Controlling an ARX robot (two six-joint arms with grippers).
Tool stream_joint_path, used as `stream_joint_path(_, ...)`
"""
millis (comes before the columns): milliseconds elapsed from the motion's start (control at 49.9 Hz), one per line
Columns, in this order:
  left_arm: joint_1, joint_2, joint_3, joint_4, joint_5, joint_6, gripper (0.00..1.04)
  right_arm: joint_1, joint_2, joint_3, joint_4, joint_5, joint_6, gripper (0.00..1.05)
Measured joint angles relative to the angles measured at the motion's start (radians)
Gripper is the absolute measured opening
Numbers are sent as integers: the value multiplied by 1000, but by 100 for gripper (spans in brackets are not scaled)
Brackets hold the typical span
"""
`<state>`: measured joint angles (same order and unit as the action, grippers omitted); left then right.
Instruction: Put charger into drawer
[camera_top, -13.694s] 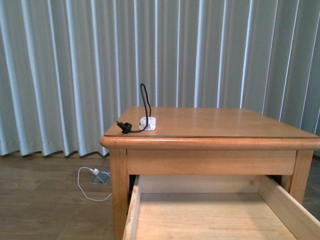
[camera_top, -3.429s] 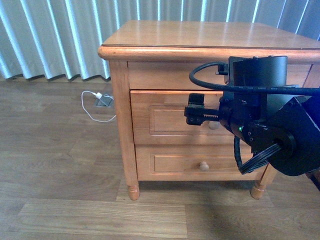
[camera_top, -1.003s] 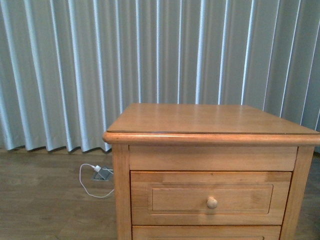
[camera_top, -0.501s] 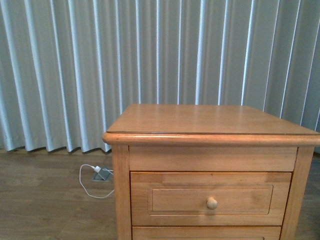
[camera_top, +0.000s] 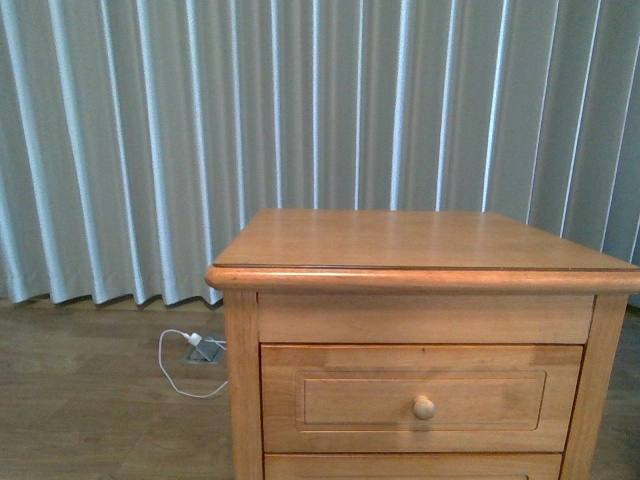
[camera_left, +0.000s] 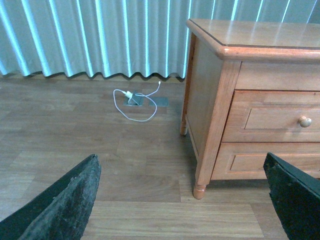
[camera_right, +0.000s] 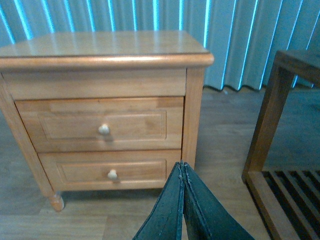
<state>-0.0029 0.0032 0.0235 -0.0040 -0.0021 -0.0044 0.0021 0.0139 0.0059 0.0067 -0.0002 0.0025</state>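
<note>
- The right gripper (camera_right: 183, 200) is clenched, its dark fingers pressed flat together with nothing between them, hanging above the floor in front of the nightstand (camera_right: 195, 110).
- The left gripper (camera_left: 182, 200) is released, its two fingers spread wide apart over the wood floor (camera_left: 100, 150).
- The drawer (camera_top: 420, 398) sits pushed flush into the nightstand, knob (camera_top: 424, 406) facing out.
- The charger is not visible in any view.
- A white cable (camera_left: 131, 102) lies on the floor near the curtain (camera_top: 150, 130).

The drawer (camera_top: 423, 397) is now sitting fully shut, the charger is no longer lying on the table (camera_top: 400, 240), and the arm has left the front view.
</note>
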Motion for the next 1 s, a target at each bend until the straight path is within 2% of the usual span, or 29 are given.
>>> stream_joint_path(642, 0, 0, 0, 0, 0, 0, 99, 0, -10, 0, -5, 0, -1, 2)
stream_joint_path(742, 0, 0, 0, 0, 0, 0, 99, 0, -10, 0, -5, 0, -1, 18)
stream_joint_path(882, 0, 0, 0, 0, 0, 0, 99, 0, -10, 0, -5, 0, -1, 54)
stream_joint_path(1003, 0, 0, 0, 0, 0, 0, 99, 0, -10, 0, -5, 0, -1, 75)
